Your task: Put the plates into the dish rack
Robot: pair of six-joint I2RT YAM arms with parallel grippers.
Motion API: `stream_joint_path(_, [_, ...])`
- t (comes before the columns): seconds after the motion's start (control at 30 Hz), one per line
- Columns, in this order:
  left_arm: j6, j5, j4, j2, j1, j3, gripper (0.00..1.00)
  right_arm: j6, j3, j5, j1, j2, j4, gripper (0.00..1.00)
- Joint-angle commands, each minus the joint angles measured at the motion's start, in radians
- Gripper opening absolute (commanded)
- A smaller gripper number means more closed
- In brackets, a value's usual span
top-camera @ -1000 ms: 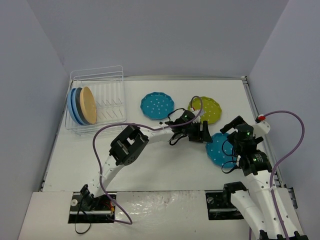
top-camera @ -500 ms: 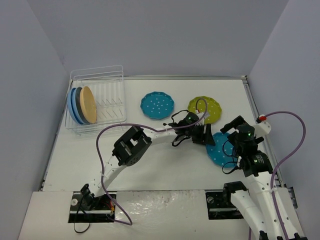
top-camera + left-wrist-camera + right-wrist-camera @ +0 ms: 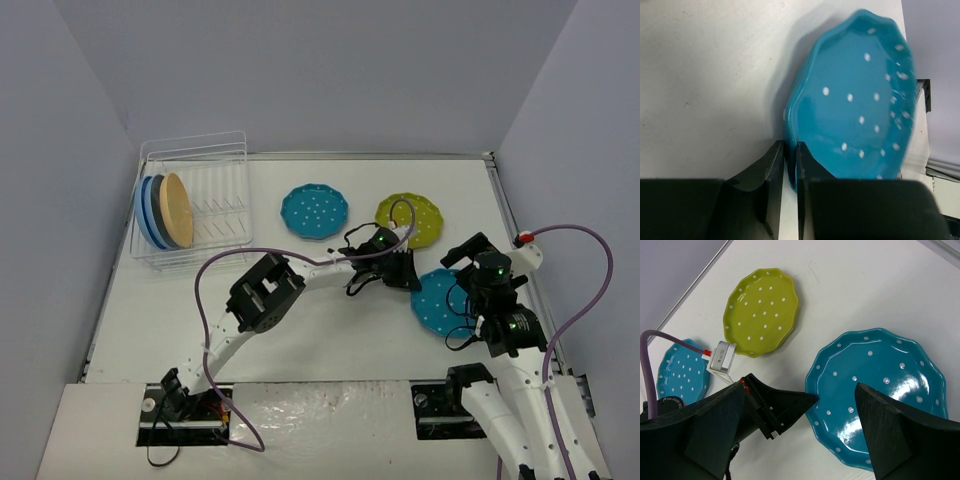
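Your left fingers (image 3: 771, 167) are pinching the scalloped rim of the teal dotted plate (image 3: 856, 107), one finger under the lip and one inside it. The bite is thin and right at the edge, so I'd treat the hold as marginal. Lift slowly and let the plate tip up on edge rather than dragging it flat, and make sure it hangs steady before you start the long carry. It has to travel from the lower right of the top view, where it sits on the tabletop (image 3: 330, 330), to the dish rack (image 3: 222, 150) at upper left. Two blue plates and the orange-yellow plate (image 3: 178, 210) already stand at the rack's left end, so aim for the free slots to their right and come in from above with the plate upright. Your left arm reaches from its base at lower left across the middle of the frame, elbow bent and wrist low, with the fingers pointing right. Your right fingers (image 3: 710, 435) are spread wide and hover over the same plate, holding nothing. Move them away so they can't clip the rising rim.
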Motion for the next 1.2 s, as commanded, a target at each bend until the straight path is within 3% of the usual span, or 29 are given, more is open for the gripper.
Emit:
stream_joint_path(0.0, [0.037,-0.096,-0.103,0.013,-0.008,-0.023,0.00,-0.010,0.005,0.002,-0.005,0.001,0.034,0.88])
stream_joint_path(0.3, [0.142,-0.293,-0.217,-0.235,0.023,-0.166,0.00,-0.016,0.006,-0.006,-0.005,0.011,0.042,0.89])
stream_joint_path(0.5, [0.179,-0.353,-0.233,-0.390,0.087,-0.292,0.00,-0.025,-0.004,-0.044,-0.004,0.042,0.073,0.88])
stream_joint_path(0.83, [0.171,-0.254,-0.161,-0.598,0.216,-0.485,0.00,-0.048,-0.055,-0.187,-0.003,0.173,0.189,0.88])
stream_joint_path(1.17, [0.161,-0.169,-0.085,-0.650,0.265,-0.561,0.00,-0.042,-0.142,-0.325,0.003,0.320,0.345,0.84])
